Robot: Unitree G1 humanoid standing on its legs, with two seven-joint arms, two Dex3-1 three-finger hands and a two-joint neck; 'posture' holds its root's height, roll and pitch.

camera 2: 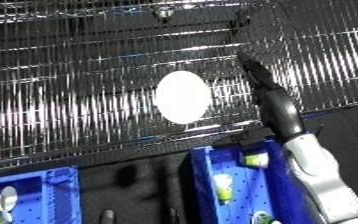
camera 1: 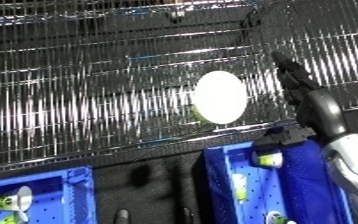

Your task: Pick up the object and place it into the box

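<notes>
A white oval object (camera 1: 220,96) with a yellow-green edge at its lower left rests on the wire shelf (camera 1: 87,100). My right hand (camera 1: 318,107) reaches up from the lower right and is open, its black fingers (camera 2: 257,72) straight and pointing away from me. The hand lies just right of the white object, with a small gap between them and nothing held. Below the shelf's front edge stands a blue bin (camera 1: 214,167) with several white and yellow-green pieces inside, partly covered by my right forearm. My left hand's fingertips show at the bottom edge.
A second blue bin (camera 1: 69,181) at the lower left holds a few white and yellow-green pieces. A dark gap (camera 1: 149,180) separates the two bins. The shelf's front rim (camera 1: 113,150) runs across above both bins.
</notes>
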